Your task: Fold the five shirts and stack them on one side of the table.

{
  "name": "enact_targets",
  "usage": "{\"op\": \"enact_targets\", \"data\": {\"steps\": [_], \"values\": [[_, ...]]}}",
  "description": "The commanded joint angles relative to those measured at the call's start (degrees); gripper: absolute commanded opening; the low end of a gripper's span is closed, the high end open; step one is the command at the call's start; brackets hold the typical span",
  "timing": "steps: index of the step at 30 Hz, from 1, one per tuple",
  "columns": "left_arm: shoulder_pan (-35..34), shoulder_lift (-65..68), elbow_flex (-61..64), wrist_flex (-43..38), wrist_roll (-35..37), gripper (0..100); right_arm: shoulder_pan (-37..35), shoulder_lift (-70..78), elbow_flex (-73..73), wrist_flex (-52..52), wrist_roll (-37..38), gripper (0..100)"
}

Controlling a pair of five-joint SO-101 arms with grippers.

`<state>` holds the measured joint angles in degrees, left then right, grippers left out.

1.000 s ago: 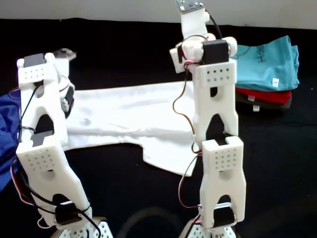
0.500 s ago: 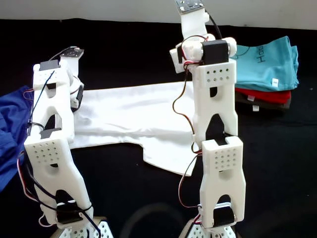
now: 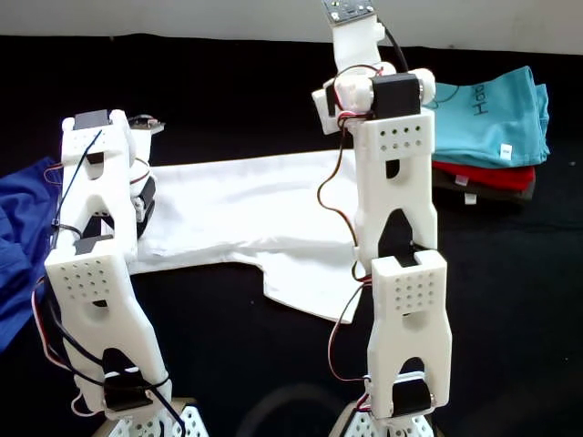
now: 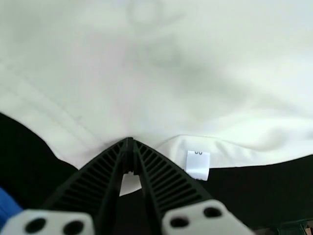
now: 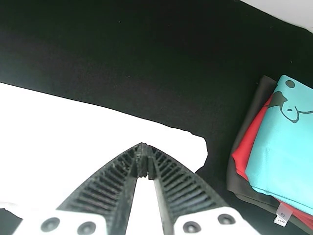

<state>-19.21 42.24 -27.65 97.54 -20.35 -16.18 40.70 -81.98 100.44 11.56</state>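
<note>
A white shirt point(image 3: 246, 205) lies spread across the middle of the black table point(image 3: 228, 100). At its left end, my left gripper point(image 3: 144, 196) is down on the hem. In the left wrist view, that gripper point(image 4: 128, 142) is shut, with the white shirt's point(image 4: 171, 73) edge puckered at its tips beside a small tag point(image 4: 198, 165). My right gripper point(image 5: 142, 145) is shut, its tips in the air well above the table and the white shirt point(image 5: 58, 127). It holds no cloth. A blue shirt point(image 3: 18, 237) lies crumpled at the left edge.
A stack of folded shirts sits at the far right: teal point(image 3: 487, 114) on top, red point(image 3: 483, 173) under it, dark grey point(image 3: 448, 187) lowest. In the right wrist view, the teal shirt point(image 5: 288, 147) is close beyond the white shirt's corner. Black table runs behind and in front.
My left arm shifted a little to the right and came down slightly on the left end of the white shirt. The right arm stayed still.
</note>
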Motion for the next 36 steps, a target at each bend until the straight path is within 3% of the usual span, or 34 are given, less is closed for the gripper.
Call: {"op": "enact_targets", "data": {"steps": [1, 10, 13, 19, 25, 30, 36], "values": [[-2.95, -5.05, -1.63, 1.05, 0.35, 1, -0.31, -4.09, -0.04, 0.57, -0.26, 0.5], [-8.13, -8.04, 4.18, 2.81, -13.19, 1, -1.8, -8.66, 0.04, 0.75, -0.26, 0.5], [-8.04, -7.78, 6.11, 2.81, -14.24, 1, -3.03, -11.12, 0.04, 0.75, -0.26, 0.5], [-6.2, -12.35, -0.04, 2.55, -8.88, 1, -3.21, -9.45, 0.04, 0.75, -0.26, 0.5], [0.13, -14.9, -4.18, 2.55, 2.11, 1, -3.12, -7.34, 0.04, 0.75, -0.35, 0.5], [4.62, -10.15, 1.89, 0.88, 2.55, 1, -3.21, -7.87, -0.31, 0.75, -0.44, 0.5], [0.66, -9.63, 8.22, 1.41, 2.55, 1, -3.38, -13.93, 0.13, 0.84, -0.44, 0.5]]}}
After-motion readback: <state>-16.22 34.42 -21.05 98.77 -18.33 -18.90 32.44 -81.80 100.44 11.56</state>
